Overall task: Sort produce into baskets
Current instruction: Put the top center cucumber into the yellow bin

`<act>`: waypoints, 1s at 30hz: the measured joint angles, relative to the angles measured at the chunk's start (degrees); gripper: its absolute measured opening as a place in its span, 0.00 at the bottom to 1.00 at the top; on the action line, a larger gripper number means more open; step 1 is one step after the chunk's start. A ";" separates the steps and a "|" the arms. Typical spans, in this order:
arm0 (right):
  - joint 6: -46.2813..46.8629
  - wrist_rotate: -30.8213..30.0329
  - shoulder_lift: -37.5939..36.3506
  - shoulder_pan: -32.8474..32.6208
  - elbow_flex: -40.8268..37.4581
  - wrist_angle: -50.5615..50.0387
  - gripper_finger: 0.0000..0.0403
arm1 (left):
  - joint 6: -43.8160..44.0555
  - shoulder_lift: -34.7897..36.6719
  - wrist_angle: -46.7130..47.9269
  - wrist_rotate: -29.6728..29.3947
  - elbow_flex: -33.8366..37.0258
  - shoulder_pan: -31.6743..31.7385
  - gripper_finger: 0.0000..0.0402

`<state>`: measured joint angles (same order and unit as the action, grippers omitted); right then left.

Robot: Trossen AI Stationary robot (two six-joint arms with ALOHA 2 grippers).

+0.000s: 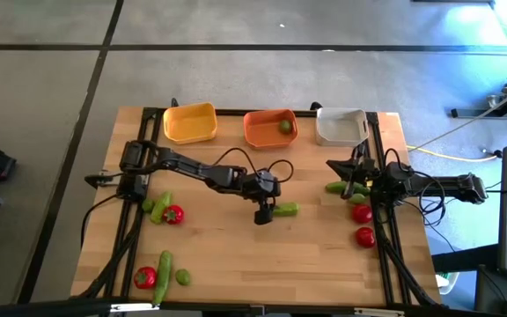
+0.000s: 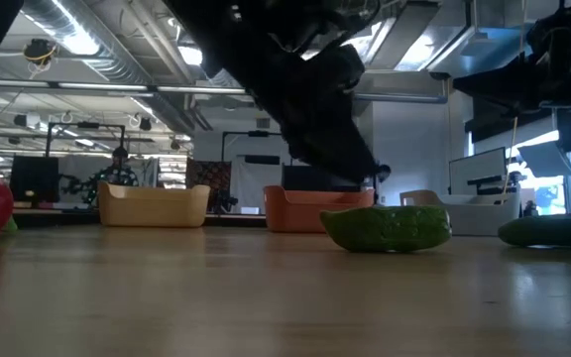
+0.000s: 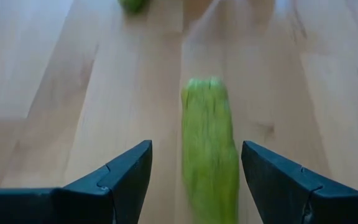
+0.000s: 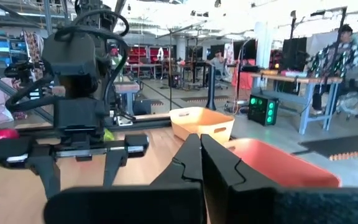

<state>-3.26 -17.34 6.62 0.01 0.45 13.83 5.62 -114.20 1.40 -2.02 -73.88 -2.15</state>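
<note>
High view shows a wooden table [image 1: 236,255] with three baskets in a row at its far edge. The orange basket [image 1: 269,129] is in the middle. The yellow basket [image 1: 190,122] is on one side of it and the white basket [image 1: 340,126] is on the other. One little lime [image 1: 284,127] sits inside the orange basket.

The left gripper [image 1: 261,214] hangs over the middle of the table, well in front of the orange basket. Its two fingers [image 3: 126,174] are spread apart, not squeezing. A green cucumber [image 3: 210,146] lies flat on the wood between them, with a gap on each side.

The right gripper [image 4: 201,163] waits in front of the white basket. Its fingers are pressed together and hold nothing.

More cucumbers and two red tomatoes [image 1: 363,224] lie near the right gripper. Other tomatoes, cucumbers and a lime lie on the table in front of the yellow basket, far from the orange one.
</note>
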 joint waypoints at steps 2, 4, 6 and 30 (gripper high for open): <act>0.89 -0.11 0.02 0.00 0.02 -0.80 0.00 | -1.03 -1.18 -0.28 0.06 0.03 0.02 0.61; 1.75 -0.09 0.02 0.00 0.01 -1.60 0.00 | -1.50 -2.68 -1.33 0.48 0.03 0.02 0.61; 1.80 0.02 0.02 0.00 0.02 -2.07 0.00 | -1.50 -3.78 -1.48 1.79 0.08 0.02 0.61; 1.89 -0.60 0.02 0.00 0.01 -5.23 0.00 | 0.85 -3.58 -1.50 5.87 0.32 3.06 0.37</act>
<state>-1.37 -17.95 6.63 0.01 0.46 8.59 6.46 -117.79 -0.10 3.85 -73.56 0.91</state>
